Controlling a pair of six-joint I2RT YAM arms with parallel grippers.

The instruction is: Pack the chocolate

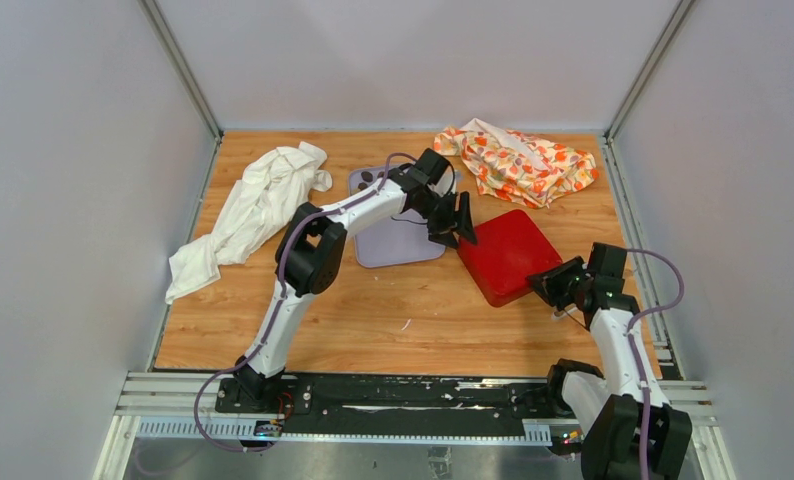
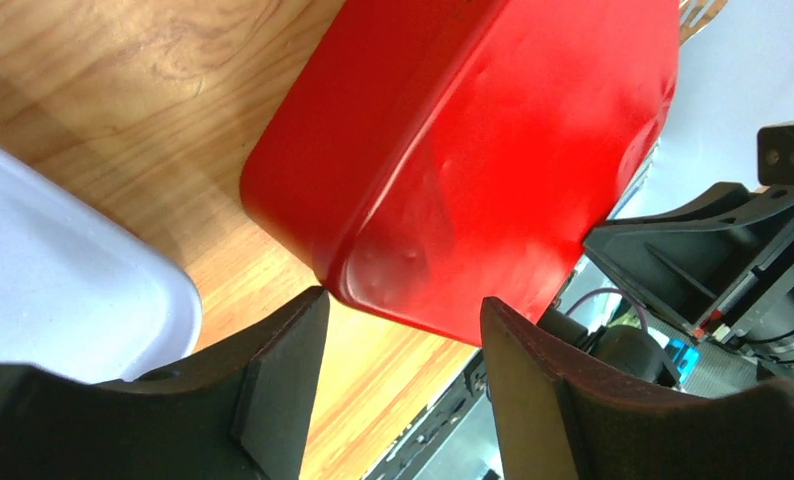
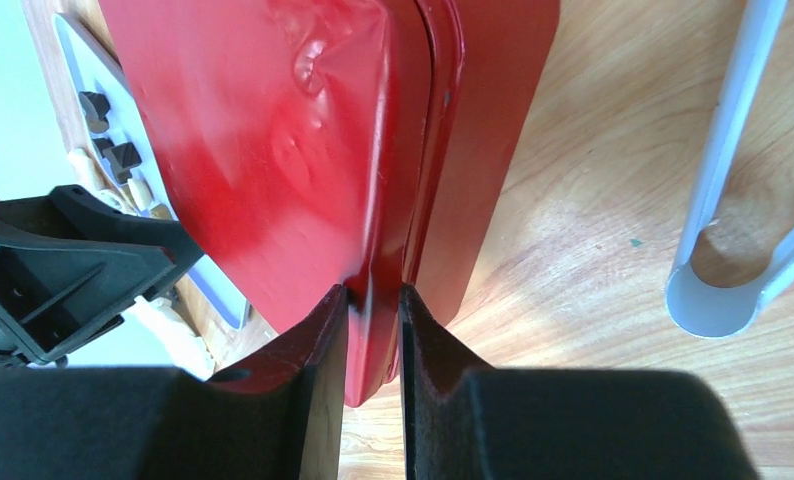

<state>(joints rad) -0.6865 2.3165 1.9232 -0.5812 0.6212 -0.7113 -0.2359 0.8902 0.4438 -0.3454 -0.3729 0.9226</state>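
Observation:
A few dark chocolate pieces (image 1: 367, 178) lie at the far end of a lavender tray (image 1: 398, 250); the right wrist view shows them (image 3: 123, 156) past the box. A closed red box (image 1: 508, 255) sits right of the tray. My left gripper (image 1: 460, 222) hovers at the box's left edge, open, with the red box (image 2: 473, 150) just beyond its empty fingers (image 2: 403, 300). My right gripper (image 1: 555, 284) is shut on the near right rim of the red box (image 3: 273, 140), its fingers (image 3: 373, 292) pinching the rim's seam.
A white cloth (image 1: 253, 210) lies at the left and a floral orange cloth (image 1: 518, 160) at the back right. Pale grey tongs (image 3: 730, 200) lie on the wood right of the box. The tray's corner (image 2: 63, 290) is close to my left fingers.

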